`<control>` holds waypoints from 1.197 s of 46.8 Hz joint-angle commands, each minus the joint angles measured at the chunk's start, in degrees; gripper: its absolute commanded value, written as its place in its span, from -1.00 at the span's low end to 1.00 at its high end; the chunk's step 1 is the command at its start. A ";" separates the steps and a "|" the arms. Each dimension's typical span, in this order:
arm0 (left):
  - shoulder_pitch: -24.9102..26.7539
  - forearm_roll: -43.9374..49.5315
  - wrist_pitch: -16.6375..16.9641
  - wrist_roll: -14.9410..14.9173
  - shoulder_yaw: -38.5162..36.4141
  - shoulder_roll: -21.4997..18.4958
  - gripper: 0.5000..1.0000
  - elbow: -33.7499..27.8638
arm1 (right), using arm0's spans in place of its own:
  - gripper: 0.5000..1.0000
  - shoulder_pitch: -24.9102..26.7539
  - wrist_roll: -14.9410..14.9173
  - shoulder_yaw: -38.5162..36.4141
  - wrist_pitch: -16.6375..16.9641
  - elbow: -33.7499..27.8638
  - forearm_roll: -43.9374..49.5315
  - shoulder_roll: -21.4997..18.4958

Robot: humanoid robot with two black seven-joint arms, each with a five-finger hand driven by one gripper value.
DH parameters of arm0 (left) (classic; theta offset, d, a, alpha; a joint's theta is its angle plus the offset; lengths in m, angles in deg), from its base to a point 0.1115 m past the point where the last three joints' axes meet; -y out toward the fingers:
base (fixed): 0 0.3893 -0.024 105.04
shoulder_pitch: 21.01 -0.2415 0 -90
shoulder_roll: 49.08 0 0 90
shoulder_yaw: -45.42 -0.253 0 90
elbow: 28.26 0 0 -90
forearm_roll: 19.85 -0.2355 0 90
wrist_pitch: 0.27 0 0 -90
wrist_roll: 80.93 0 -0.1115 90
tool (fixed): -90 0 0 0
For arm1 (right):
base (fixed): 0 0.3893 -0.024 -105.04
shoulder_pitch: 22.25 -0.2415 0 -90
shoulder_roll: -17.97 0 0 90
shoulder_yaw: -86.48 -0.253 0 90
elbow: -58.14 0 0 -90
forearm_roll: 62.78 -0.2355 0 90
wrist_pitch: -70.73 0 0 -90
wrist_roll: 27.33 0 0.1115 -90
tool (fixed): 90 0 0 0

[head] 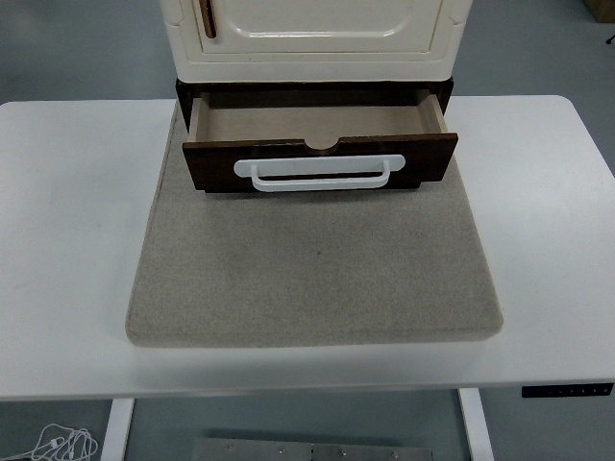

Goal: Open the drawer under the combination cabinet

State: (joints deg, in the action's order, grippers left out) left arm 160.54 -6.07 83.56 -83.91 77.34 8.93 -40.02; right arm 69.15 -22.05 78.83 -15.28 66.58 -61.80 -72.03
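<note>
White tabletop (67,240) carries a grey mat (317,279). Cream cabinet (312,43) stands at the mat's far edge. Dark drawer (317,158) beneath it is pulled out toward the near side, interior bare, white handle (317,173) facing near. No hand in view, state unknown. Step looks complete; any further pull should run straight, level.

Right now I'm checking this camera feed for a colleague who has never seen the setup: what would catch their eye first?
Most striking is the dark brown drawer pulled open at the top centre, showing its bare inside, with a white handle across its front. Above it sits the cream cabinet, its door shut. Both stand at the far edge of a grey felt mat that covers the middle of the white table; no robot hand is in view.
</note>
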 commanded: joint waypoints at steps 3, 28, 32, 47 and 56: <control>-6.37 3.53 -0.42 0.08 0.07 0.35 1.00 -0.11 | 0.71 0.00 -0.01 0.18 0.06 0.00 -0.01 0.00; -21.06 9.60 -8.42 3.69 4.73 10.63 1.00 -0.02 | 0.70 0.18 -0.01 0.18 0.15 0.00 0.17 0.00; -22.28 9.60 -8.51 3.77 6.30 11.78 1.00 -0.02 | 0.71 0.26 -0.01 0.09 0.06 0.00 -0.01 0.00; -27.39 9.60 -8.60 4.13 13.69 15.29 1.00 -0.10 | 0.71 0.62 -0.01 0.00 0.67 0.09 0.08 0.00; -27.65 9.33 -11.14 4.39 13.60 17.23 1.00 -0.11 | 0.71 0.70 -0.01 -0.09 0.67 0.17 0.08 0.00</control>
State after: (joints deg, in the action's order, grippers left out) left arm 132.90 3.36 73.47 -79.53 90.97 25.63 -40.14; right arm 69.83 -22.06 78.79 -14.61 66.76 -61.71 -72.03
